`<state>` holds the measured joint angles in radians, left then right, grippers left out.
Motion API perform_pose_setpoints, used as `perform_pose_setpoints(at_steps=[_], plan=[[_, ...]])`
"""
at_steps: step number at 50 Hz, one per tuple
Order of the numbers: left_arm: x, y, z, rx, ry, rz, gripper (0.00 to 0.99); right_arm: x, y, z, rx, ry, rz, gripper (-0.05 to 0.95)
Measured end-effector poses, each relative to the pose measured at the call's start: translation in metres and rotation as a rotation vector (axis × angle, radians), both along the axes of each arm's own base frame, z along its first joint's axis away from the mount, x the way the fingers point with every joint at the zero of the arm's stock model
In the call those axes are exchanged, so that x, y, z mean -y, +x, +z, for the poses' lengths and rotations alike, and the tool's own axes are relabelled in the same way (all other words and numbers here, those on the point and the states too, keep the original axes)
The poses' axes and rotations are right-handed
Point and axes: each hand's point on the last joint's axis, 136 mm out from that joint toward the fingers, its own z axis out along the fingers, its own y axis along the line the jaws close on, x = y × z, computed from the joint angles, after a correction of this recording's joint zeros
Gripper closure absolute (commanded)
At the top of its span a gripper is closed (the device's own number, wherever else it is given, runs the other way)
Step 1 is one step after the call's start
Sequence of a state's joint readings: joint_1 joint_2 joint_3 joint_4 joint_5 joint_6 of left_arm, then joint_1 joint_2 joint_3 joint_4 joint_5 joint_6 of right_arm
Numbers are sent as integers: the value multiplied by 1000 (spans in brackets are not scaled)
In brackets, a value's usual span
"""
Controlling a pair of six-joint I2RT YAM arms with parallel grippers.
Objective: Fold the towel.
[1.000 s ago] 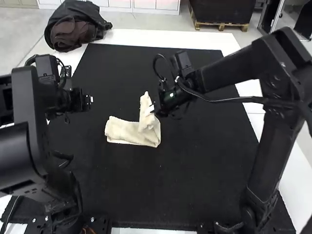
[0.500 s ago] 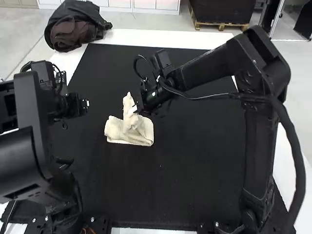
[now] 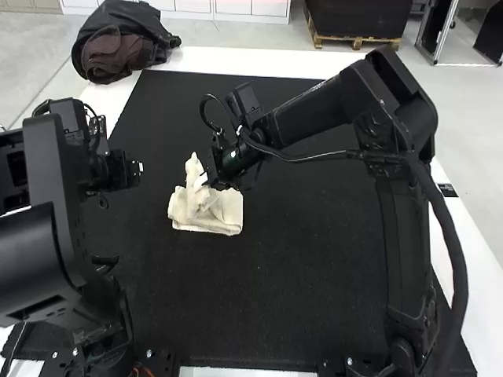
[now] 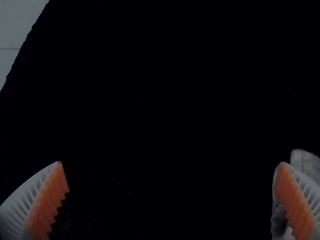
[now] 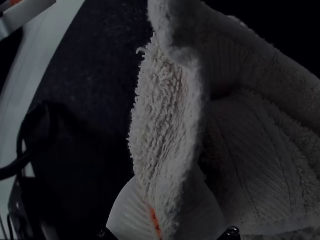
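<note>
Between its white fingers, the right gripper (image 3: 206, 181) is clamping a raised flap of the towel (image 3: 225, 217). Beneath it, the rest is lying layered on the black mat (image 3: 275, 290), rumpled midway. Well across, the left gripper (image 3: 140, 168) is hanging, fingers wide apart. Good folding is probably needing a low, flat lay-down, edges matched before release; dropping high is risking a bunch.

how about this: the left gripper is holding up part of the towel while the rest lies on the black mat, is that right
Not quite: the right gripper is holding up part of the towel, as the right wrist view shows. The rest does lie on the black mat.
</note>
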<state>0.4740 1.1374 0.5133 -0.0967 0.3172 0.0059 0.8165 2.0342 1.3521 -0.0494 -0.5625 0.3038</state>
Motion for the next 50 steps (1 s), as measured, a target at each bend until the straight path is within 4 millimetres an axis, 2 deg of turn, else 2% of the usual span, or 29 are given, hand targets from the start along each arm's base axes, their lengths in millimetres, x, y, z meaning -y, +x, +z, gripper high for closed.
perform_pose_setpoints(at_steps=[10,21,26,33,39,44,50], plan=[[1,-1,0,-4,-2,0,30,-15,6,-1,7,10,8,911],[1,-1,10,26,13,0,30,-32,9,0,2,26,15,154],[1,-2,9,24,12,0,30,-37,12,8,14,42,17,-8],[3,-5,4,16,7,0,30,-45,17,23,39,72,21,-10],[3,-5,5,21,9,1,30,-46,19,28,52,81,23,-7],[3,-5,5,22,9,2,30,-42,21,26,49,65,18,67],[3,-5,6,23,9,2,30,-29,29,23,44,36,1,67]])
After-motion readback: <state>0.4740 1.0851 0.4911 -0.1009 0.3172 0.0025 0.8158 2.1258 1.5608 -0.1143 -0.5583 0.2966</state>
